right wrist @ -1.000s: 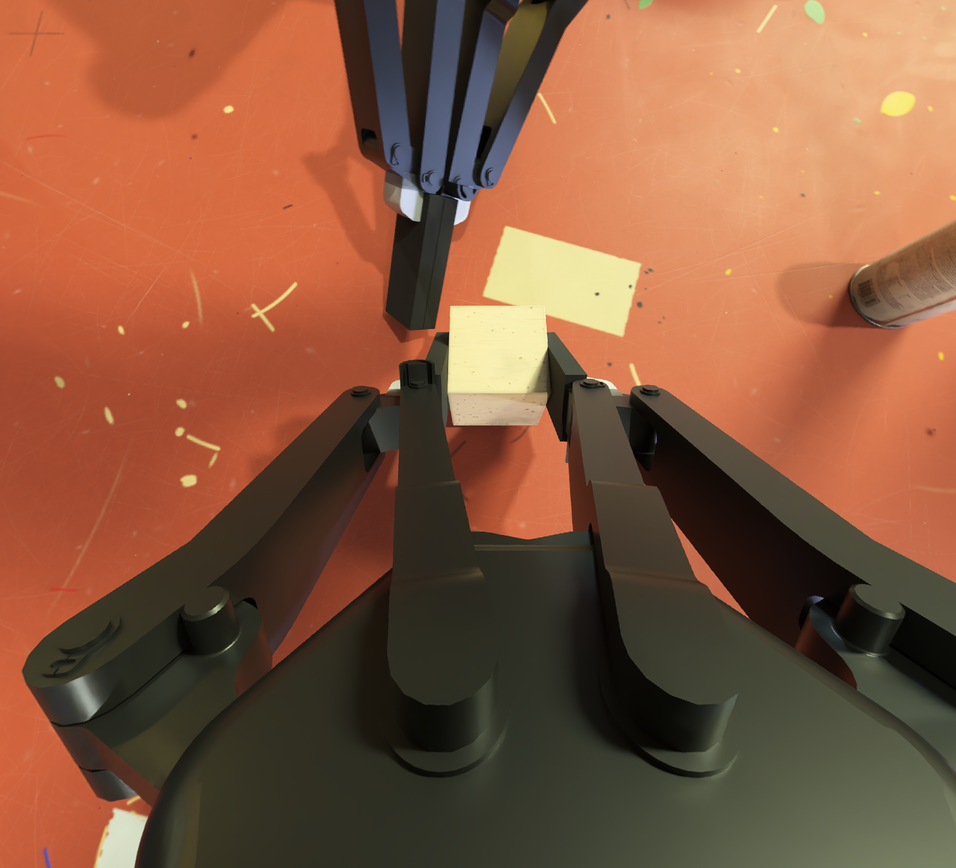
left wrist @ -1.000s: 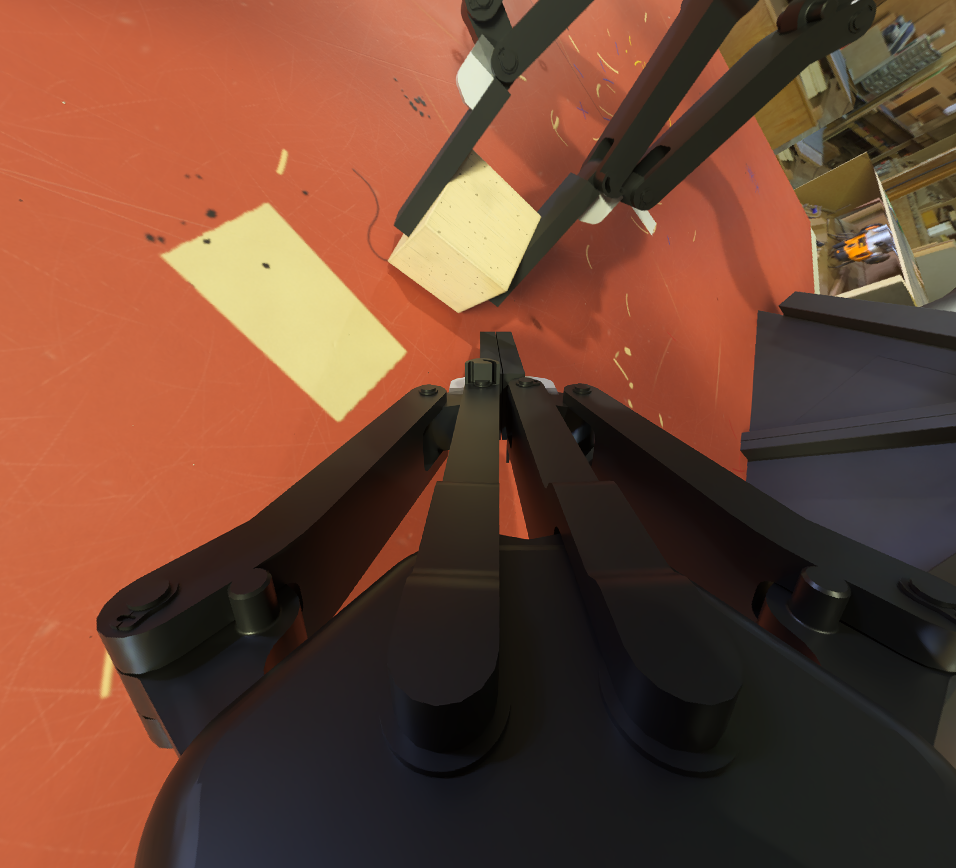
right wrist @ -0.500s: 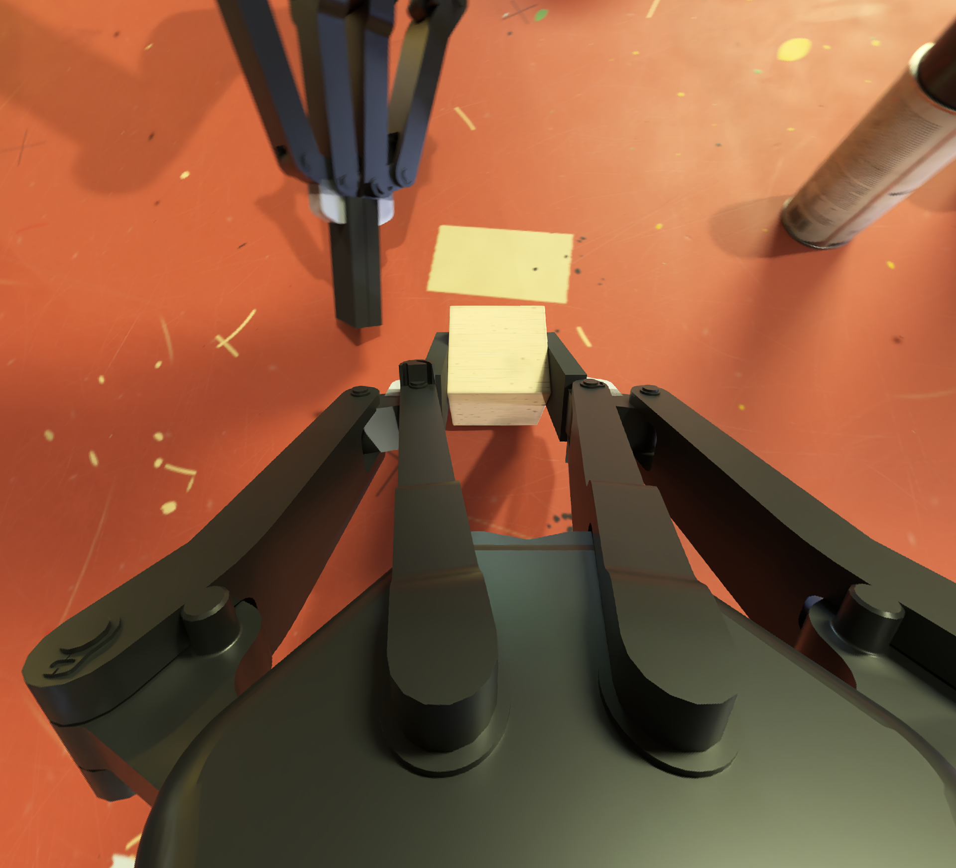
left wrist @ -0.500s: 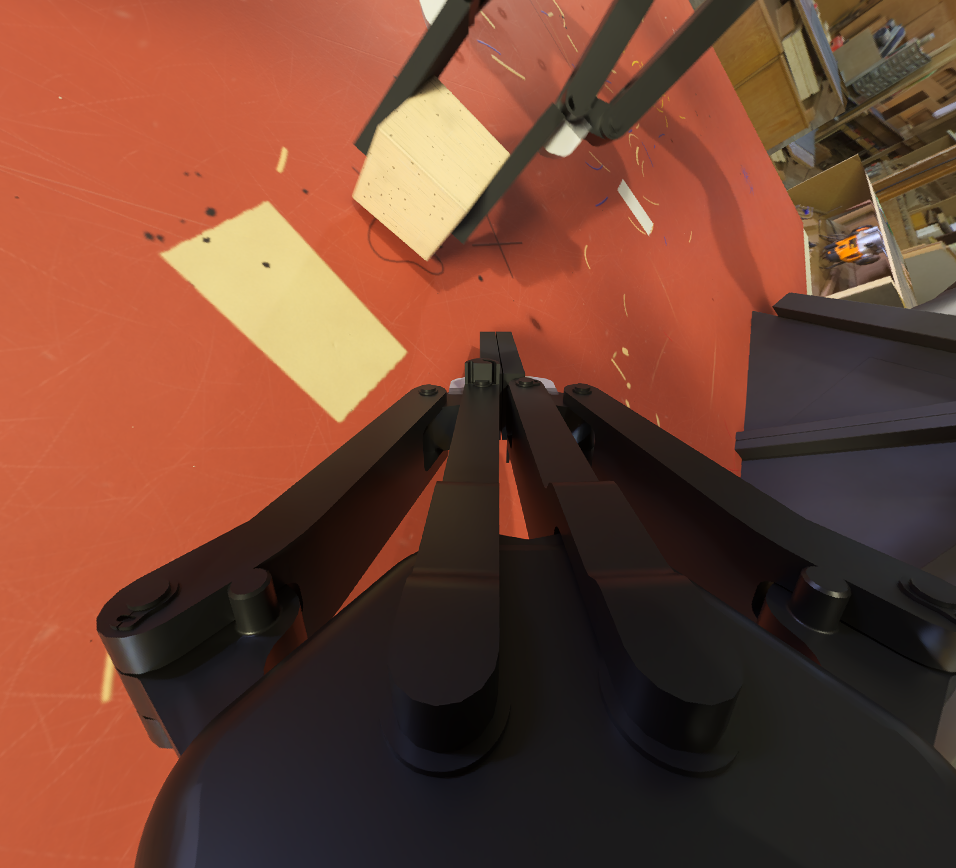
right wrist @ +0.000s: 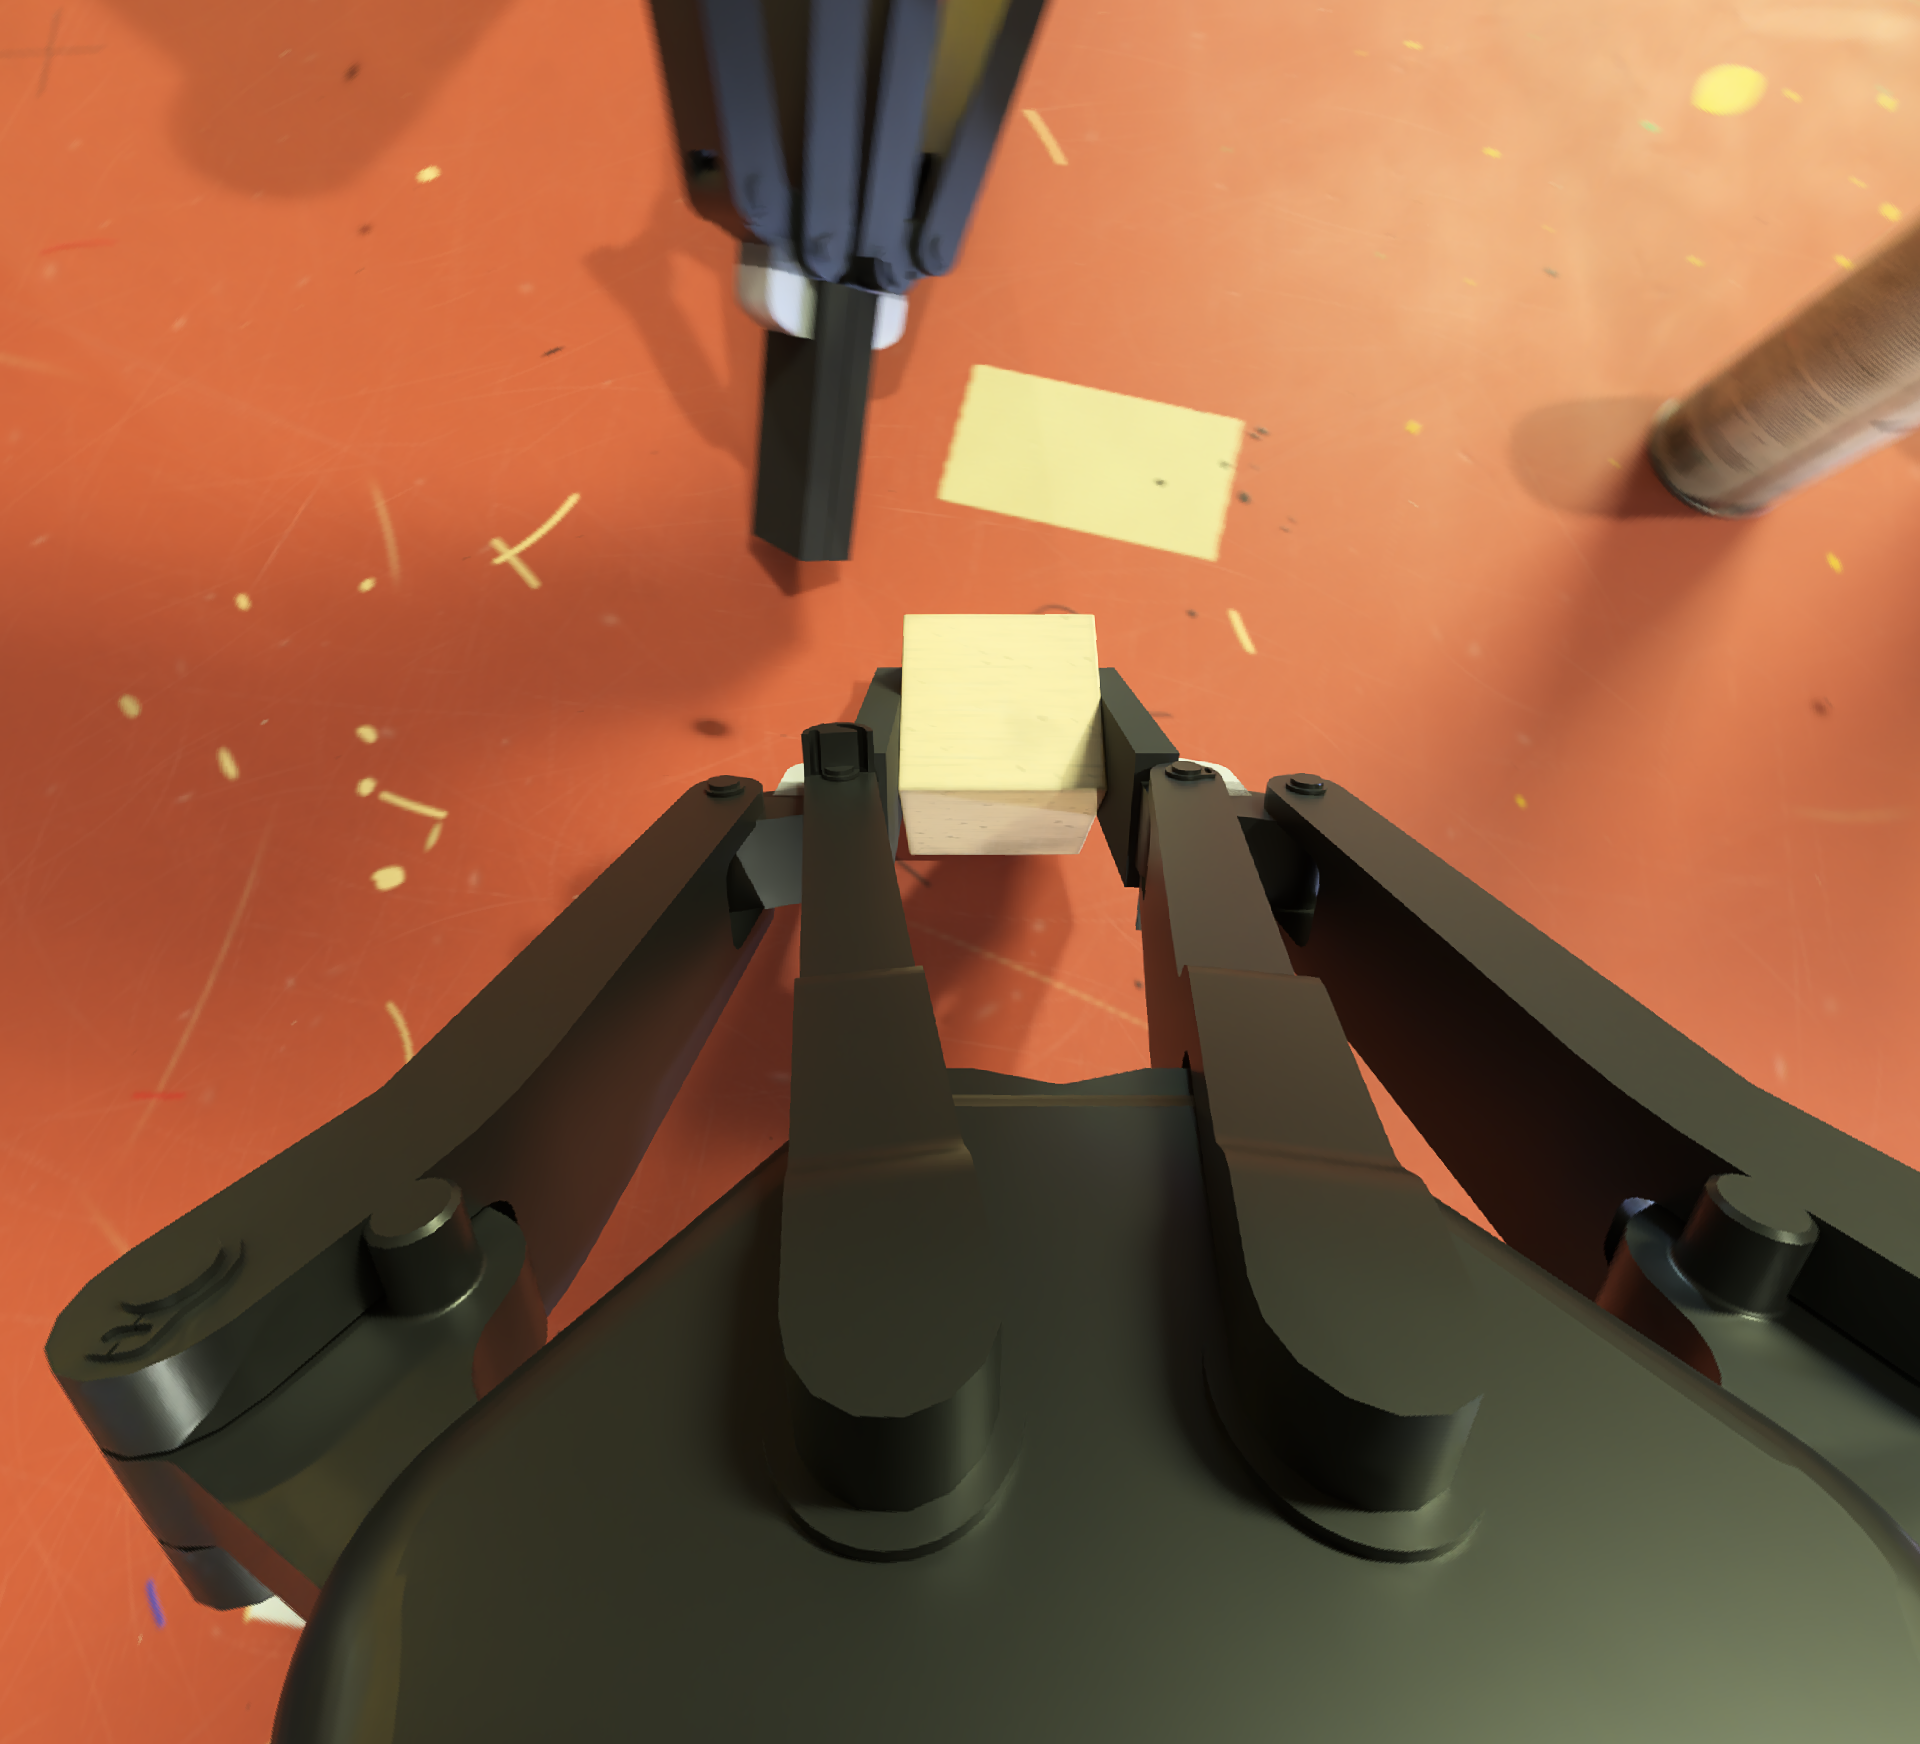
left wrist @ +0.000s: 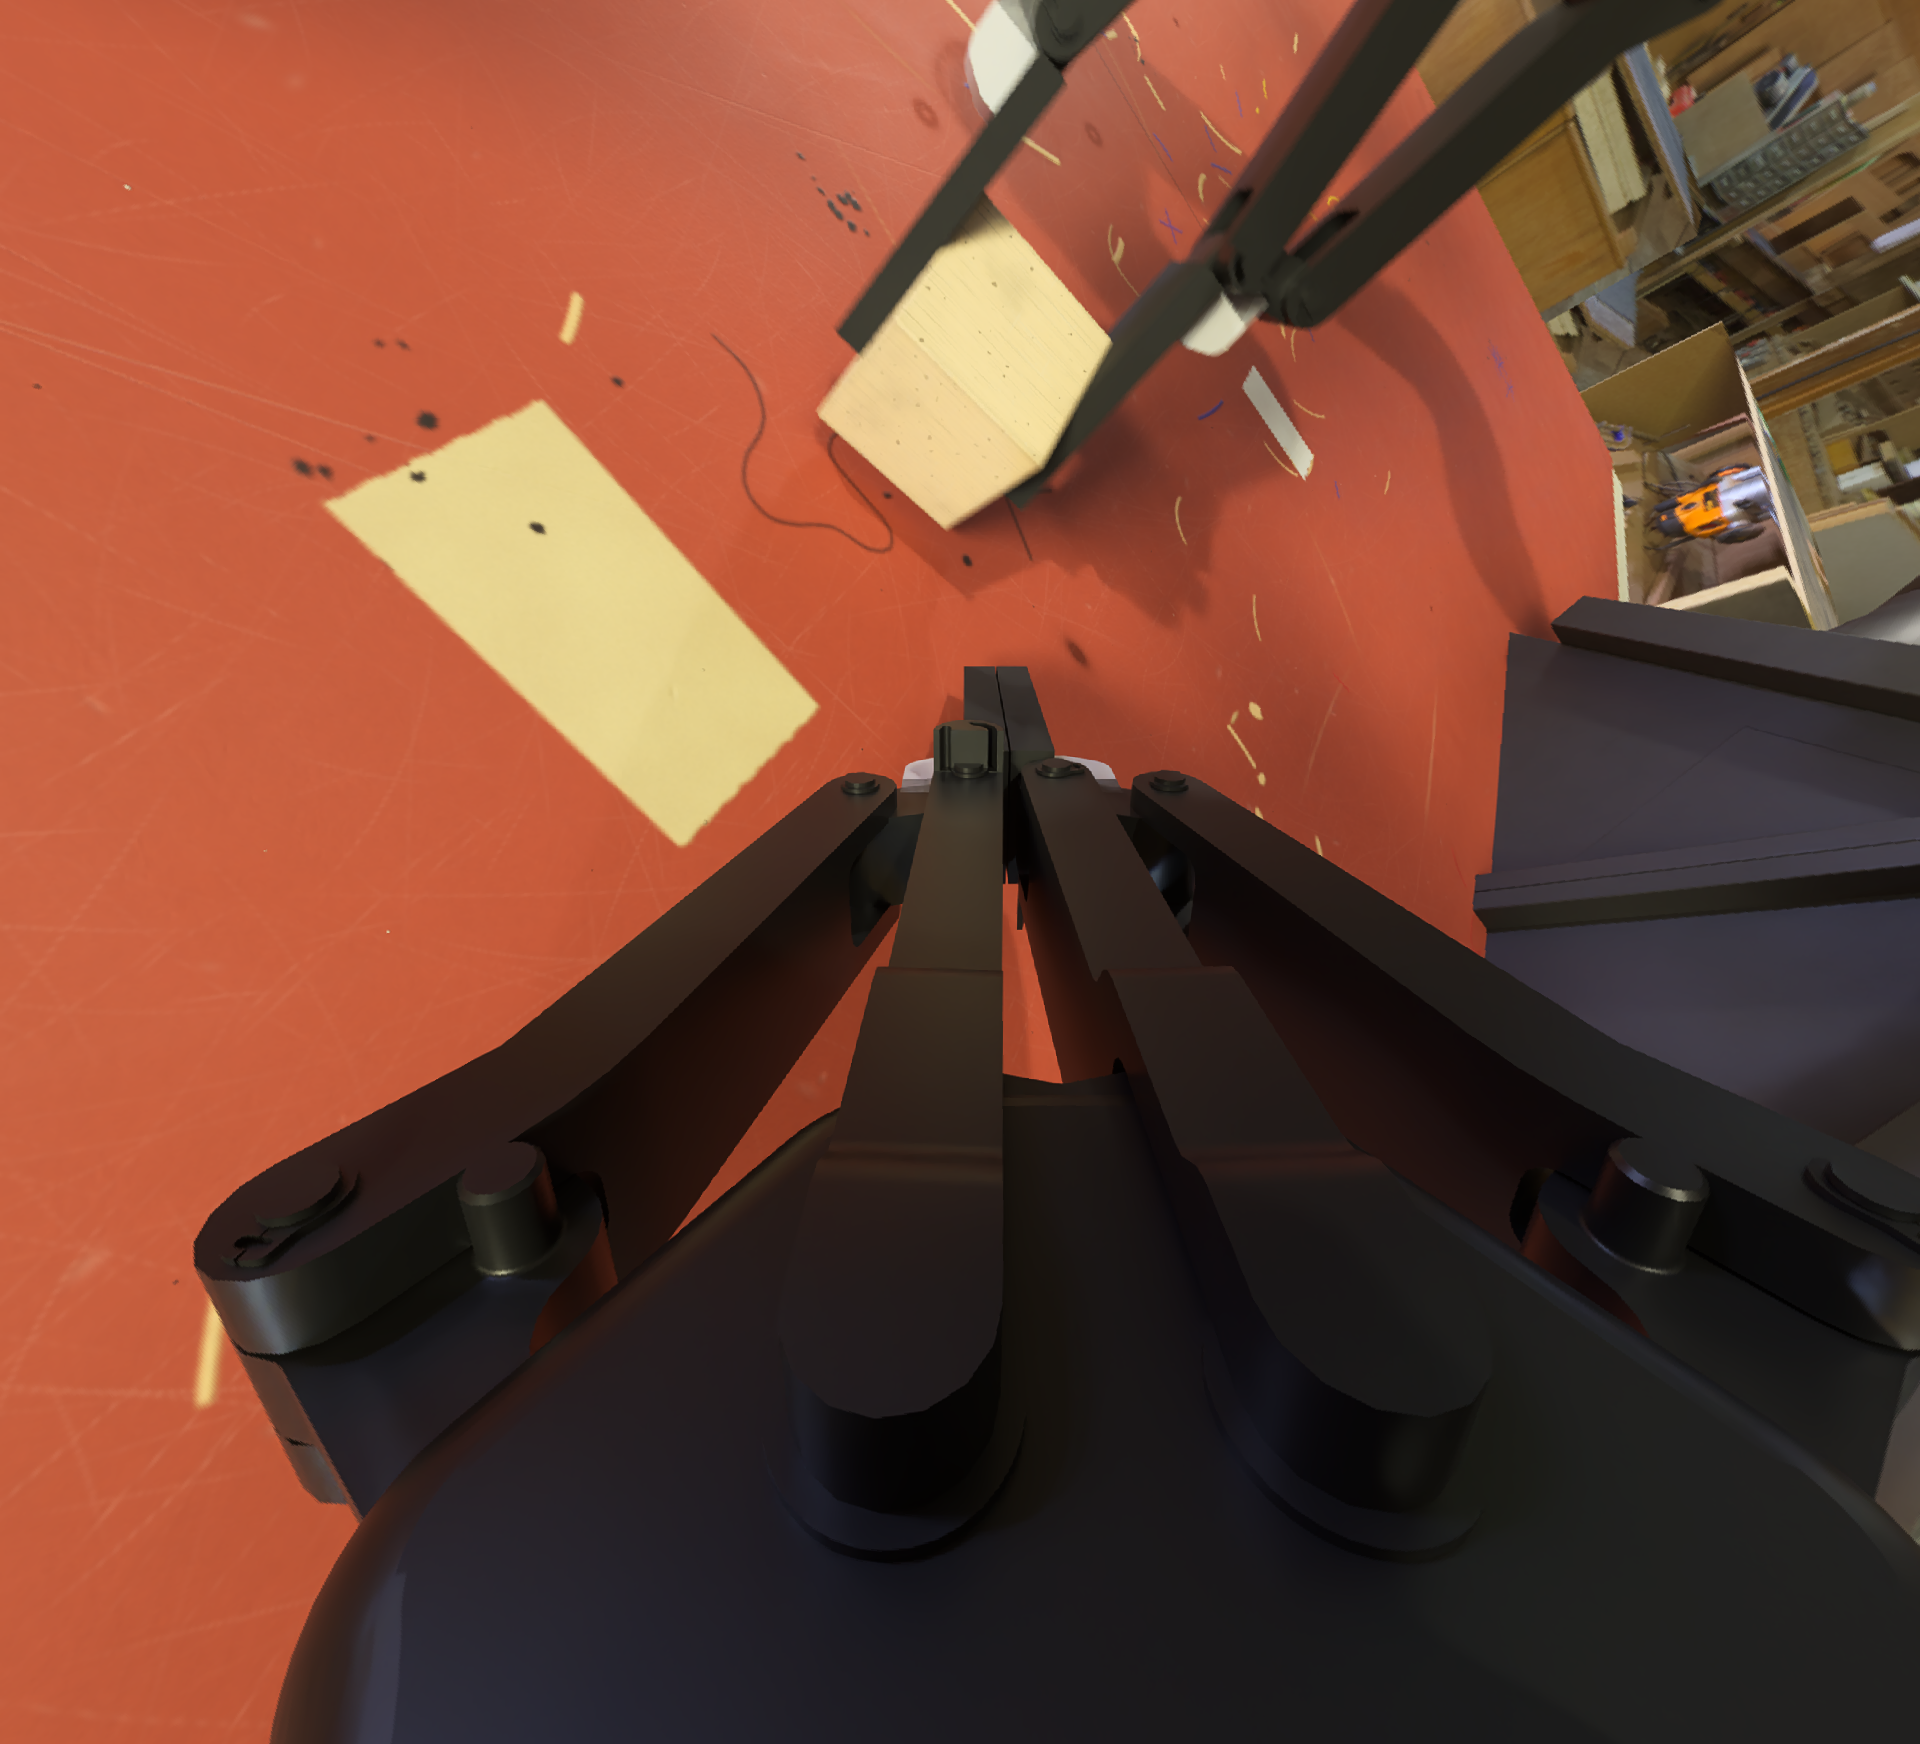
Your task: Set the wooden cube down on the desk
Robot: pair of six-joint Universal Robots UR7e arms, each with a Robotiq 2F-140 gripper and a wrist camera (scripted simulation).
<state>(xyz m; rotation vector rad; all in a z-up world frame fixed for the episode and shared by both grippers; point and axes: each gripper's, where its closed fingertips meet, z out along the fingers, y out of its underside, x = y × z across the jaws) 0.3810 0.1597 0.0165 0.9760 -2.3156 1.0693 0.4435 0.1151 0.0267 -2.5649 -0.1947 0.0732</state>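
Right gripper [right wrist: 1000, 764] clenched on the wooden cube [right wrist: 997, 718], one finger flat on each side face. Left gripper [left wrist: 997, 692] pinched closed on nothing, fingertips pressed together.

Against half a second earlier: from my left wrist, the cube [left wrist: 961, 385] sat nearer and lower in view, close to where it was a full second ago. From my right wrist, the left gripper [right wrist: 805, 447] sat higher in view, and the tan patch [right wrist: 1091, 463] on the red desk [right wrist: 312, 468] also sat higher. The brown can [right wrist: 1797, 406] had slid toward the right edge, blurred. The grip on the cube looked unchanged.

Cube's place: between my right fingers, over the desk, just beside the tan patch [left wrist: 566, 608] and near a thin dark curl drawn on the surface [left wrist: 800, 489]. Whether its lowest corner touched the desk [left wrist: 312, 136], I could not tell; the left view showed it tilted, shadow right under it.

Left view only: right gripper [left wrist: 977, 406] seen from the side, a dark stepped block [left wrist: 1704, 863] at right, and workshop shelving [left wrist: 1766, 167] past the desk edge. Right view only: the can, plus yellow and green paint flecks.
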